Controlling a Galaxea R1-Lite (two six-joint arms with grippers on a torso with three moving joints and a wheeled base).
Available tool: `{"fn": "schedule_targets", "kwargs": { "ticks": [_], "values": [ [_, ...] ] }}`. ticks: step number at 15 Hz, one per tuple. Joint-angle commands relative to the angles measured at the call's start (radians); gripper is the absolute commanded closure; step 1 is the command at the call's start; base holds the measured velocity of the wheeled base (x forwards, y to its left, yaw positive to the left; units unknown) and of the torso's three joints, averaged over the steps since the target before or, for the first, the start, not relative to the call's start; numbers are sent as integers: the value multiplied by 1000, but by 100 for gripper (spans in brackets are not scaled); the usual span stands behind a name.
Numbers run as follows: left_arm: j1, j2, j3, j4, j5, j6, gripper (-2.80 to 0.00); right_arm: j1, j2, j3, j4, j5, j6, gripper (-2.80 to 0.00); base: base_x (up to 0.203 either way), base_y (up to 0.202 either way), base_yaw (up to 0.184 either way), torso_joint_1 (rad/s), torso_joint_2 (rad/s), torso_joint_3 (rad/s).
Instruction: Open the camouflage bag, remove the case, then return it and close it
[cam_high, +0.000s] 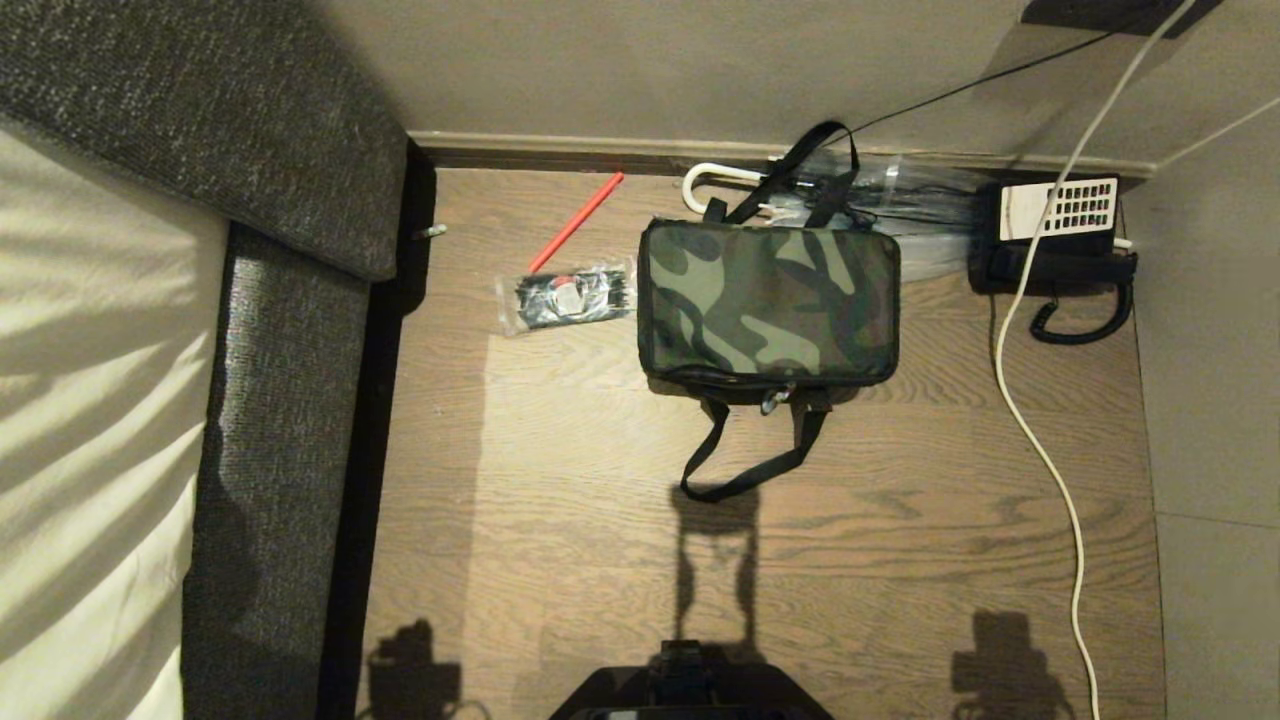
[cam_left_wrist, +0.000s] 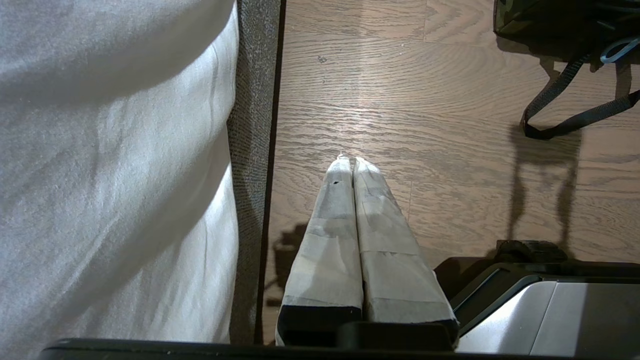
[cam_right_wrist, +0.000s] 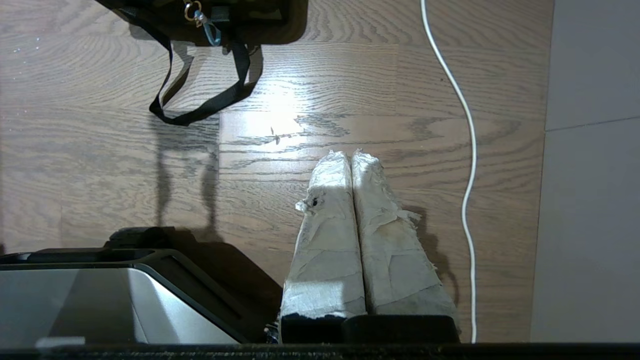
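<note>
The camouflage bag lies flat and zipped on the wooden floor near the far wall. One black webbing handle loops toward me, and a metal zipper pull sits at the near edge. No case shows. My left gripper hovers shut and empty over the floor beside the sofa, far from the bag. Over bare floor, my right gripper is likewise shut with nothing in it, and the bag's near edge and handle lie well ahead of it. Neither gripper shows in the head view, only their shadows.
A dark grey sofa with a white cover borders the left. A clear packet of black items and a red stick lie left of the bag. A white-handled umbrella and a black phone sit by the wall. A white cable runs along the right.
</note>
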Motion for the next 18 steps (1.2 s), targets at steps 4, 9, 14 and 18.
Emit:
{"fn": "schedule_targets", "kwargs": {
  "ticks": [4,9,14,18],
  "values": [
    [0,1,2,0,0,0,0,0,2,-3,10,0,-2,0,0,0,0,0,0,0],
    [0,1,2,0,0,-1,0,0,2,-1,5,1,-8,0,0,0,0,0,0,0],
    [0,1,2,0,0,-1,0,0,2,0,3,1,-8,0,0,0,0,0,0,0],
    [0,1,3,0,0,0,0,0,2,-66,70,32,2,0,0,0,0,0,0,0]
  ]
}}
